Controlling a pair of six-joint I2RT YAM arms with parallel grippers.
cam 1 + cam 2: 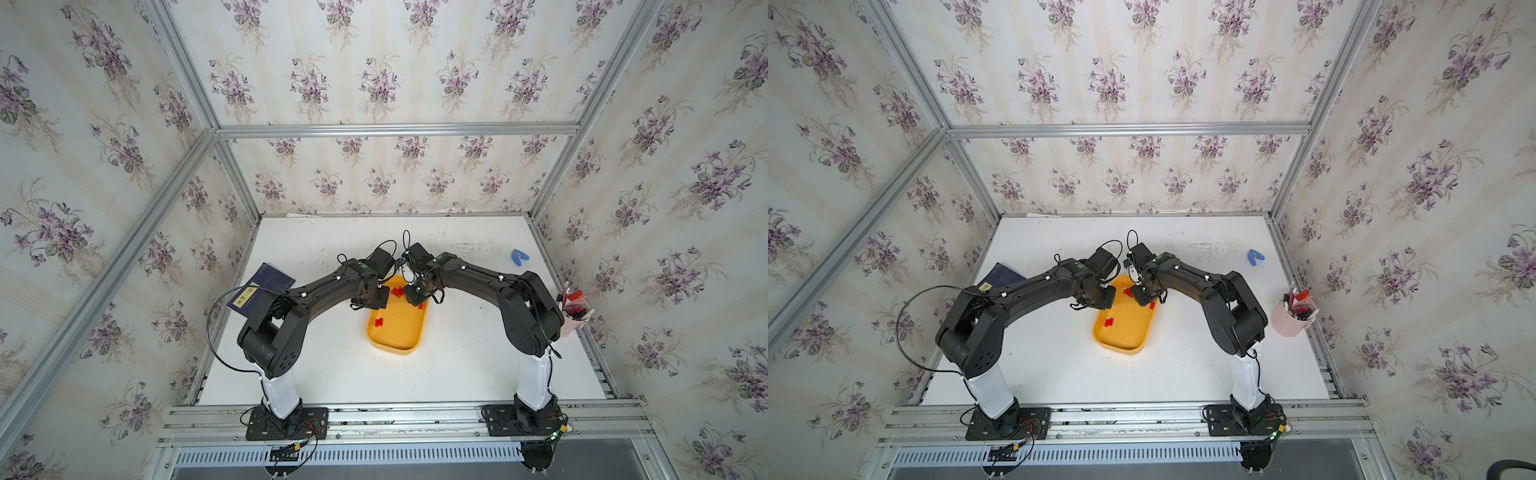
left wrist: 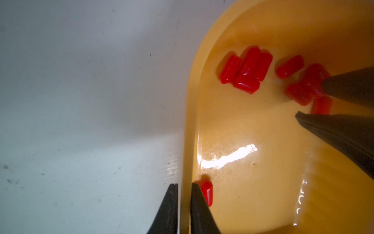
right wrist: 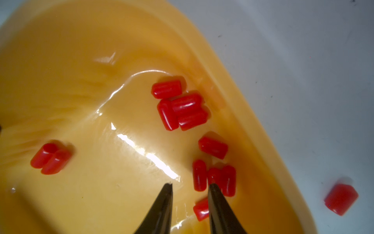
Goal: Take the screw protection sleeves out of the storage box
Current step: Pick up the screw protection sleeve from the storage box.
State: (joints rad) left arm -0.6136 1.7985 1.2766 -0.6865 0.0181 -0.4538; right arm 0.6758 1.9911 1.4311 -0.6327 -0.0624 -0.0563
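Tabletop: red sleeves inside yellow tray

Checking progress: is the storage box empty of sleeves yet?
Not empty: about a dozen screw protection sleeves lie inside the storage box, one sleeve outside on the table.

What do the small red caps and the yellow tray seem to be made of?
Red caps: probably soft plastic or rubber, glossy; highlights run along their rounded sides, one shows a hollow end. Yellow tray: likely hard moulded plastic, smooth and shiny; bright reflections on its floor.
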